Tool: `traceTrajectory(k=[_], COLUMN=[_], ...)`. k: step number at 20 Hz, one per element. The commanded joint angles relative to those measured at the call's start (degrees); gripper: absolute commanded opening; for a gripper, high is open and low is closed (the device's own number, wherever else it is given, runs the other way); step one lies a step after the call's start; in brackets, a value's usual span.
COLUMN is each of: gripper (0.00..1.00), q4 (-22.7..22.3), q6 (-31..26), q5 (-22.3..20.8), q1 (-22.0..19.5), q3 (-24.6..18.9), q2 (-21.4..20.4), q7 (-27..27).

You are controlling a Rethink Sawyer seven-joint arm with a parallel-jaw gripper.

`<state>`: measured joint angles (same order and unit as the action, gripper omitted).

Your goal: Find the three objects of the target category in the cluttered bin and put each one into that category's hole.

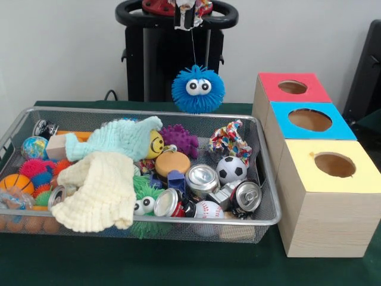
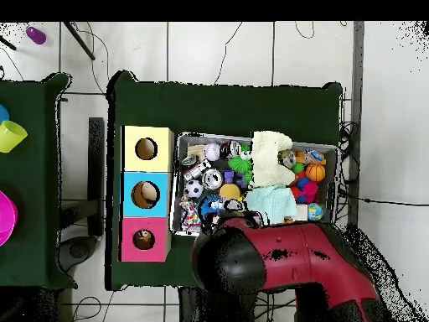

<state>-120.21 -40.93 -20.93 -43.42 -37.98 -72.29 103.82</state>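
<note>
Front view, nearest band: green table cover (image 1: 178, 262), then the wire mesh bin (image 1: 271, 202) with its front wall toward the camera. Along that front wall lie a cream knitted cloth (image 1: 98, 193), a green fuzzy toy with googly eyes (image 1: 143, 208), a red drink can (image 1: 169, 204) on its side, a baseball (image 1: 208, 210) and a silver can (image 1: 247, 195). At the bin's left end sit an orange basketball (image 1: 15, 183) and pink and orange spiky balls (image 1: 38, 170).

Middle of bin: upright silver can (image 1: 202, 179), soccer ball (image 1: 231, 169), orange disc (image 1: 172, 162), yellow smiley ball (image 1: 156, 145), pale mint fuzzy cloth (image 1: 113, 139) draped across.

Back of bin: purple spiky toy (image 1: 180, 139), a crumpled patterned wrapper (image 1: 229, 140), globe ball (image 1: 34, 147), wooden block (image 1: 56, 146).

To the right of the bin stands a row of three wooden boxes, each with a round hole on top: yellow box (image 1: 327, 167) nearest, blue box (image 1: 309, 121) behind it, red box (image 1: 292, 87) farthest.

Over the back part of the bin, a blue fuzzy ball with googly eyes (image 1: 198, 89) hangs in the air on a thin string, clear of the bin contents. The string runs up to the gripper (image 1: 187, 15) at the top edge, whose fingers are pinched together on it.

Overhead view: red and black arm (image 2: 276, 260) covers the bin's near edge; the gripper itself is hidden beneath it.
</note>
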Motion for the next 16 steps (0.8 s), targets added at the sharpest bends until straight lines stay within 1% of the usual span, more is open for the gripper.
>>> traceTrajectory(k=[1, 5, 7, 10, 11, 14, 16], gripper=[0.0, 0.0, 0.0, 0.0, 0.0, 0.0, 0.0], q4=[-4.2, -3.3, -1.6, 1.4, 2.0, 3.6, 5.9], q6=[-5.1, -4.4, -4.8, -6.3, -6.5, -4.9, -5.4], q5=[-0.3, -1.8, -2.7, -4.3, -4.7, -6.1, -7.0], q1=[-1.0, -0.3, 0.2, 1.6, 2.1, 3.2, 4.0], q3=[-3.5, -3.3, -3.3, -2.5, -2.3, -2.0, -2.0], q2=[1.3, 3.0, 4.9, 9.4, 10.2, 13.1, 15.0], q7=[-11.6, -10.7, -10.5, -9.3, -9.0, -8.1, -8.5])
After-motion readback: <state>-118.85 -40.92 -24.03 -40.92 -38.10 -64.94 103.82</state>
